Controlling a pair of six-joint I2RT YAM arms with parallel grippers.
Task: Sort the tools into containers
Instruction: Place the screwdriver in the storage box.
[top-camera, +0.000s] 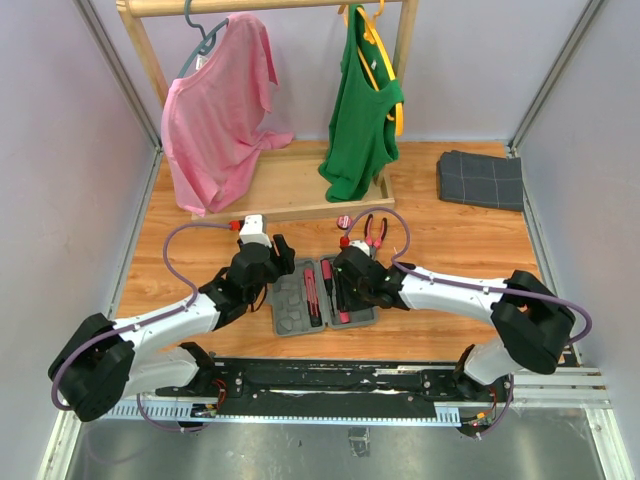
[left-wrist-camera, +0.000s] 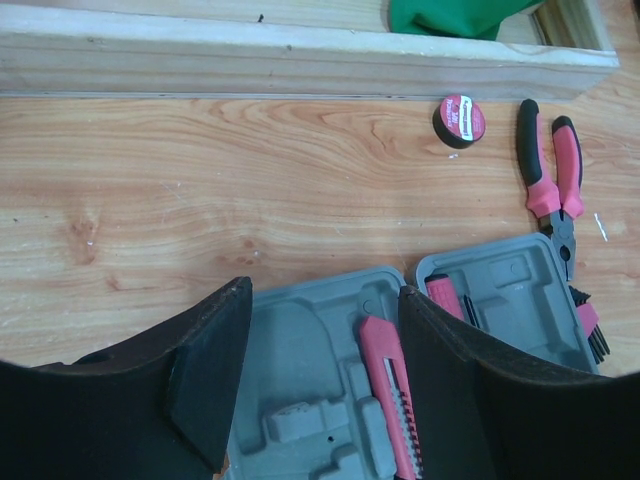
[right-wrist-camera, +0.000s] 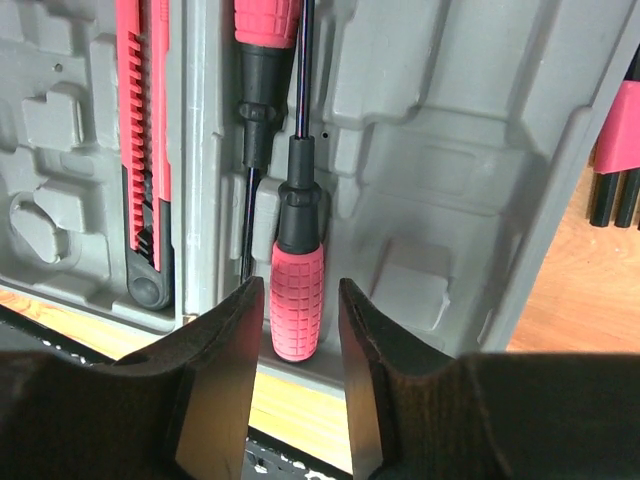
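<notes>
Right wrist view: my right gripper (right-wrist-camera: 300, 305) stands a little open around the screwdriver (right-wrist-camera: 298, 250) — it lies in its slot at the near edge of the case (right-wrist-camera: 440, 150). My left gripper (left-wrist-camera: 322, 330) is wide, empty. Next, I think — grab the pliers (left-wrist-camera: 556, 200).

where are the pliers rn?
Top view: the pliers lie on the table just beyond the case, at its right half, right of the red tape roll.

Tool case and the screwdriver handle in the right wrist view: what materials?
Case: looks like moulded grey plastic with a matte finish, judging by the rounded recesses and uniform colour. Screwdriver handle: red grip with a grid texture, plastic or rubber, cannot tell which.
</notes>
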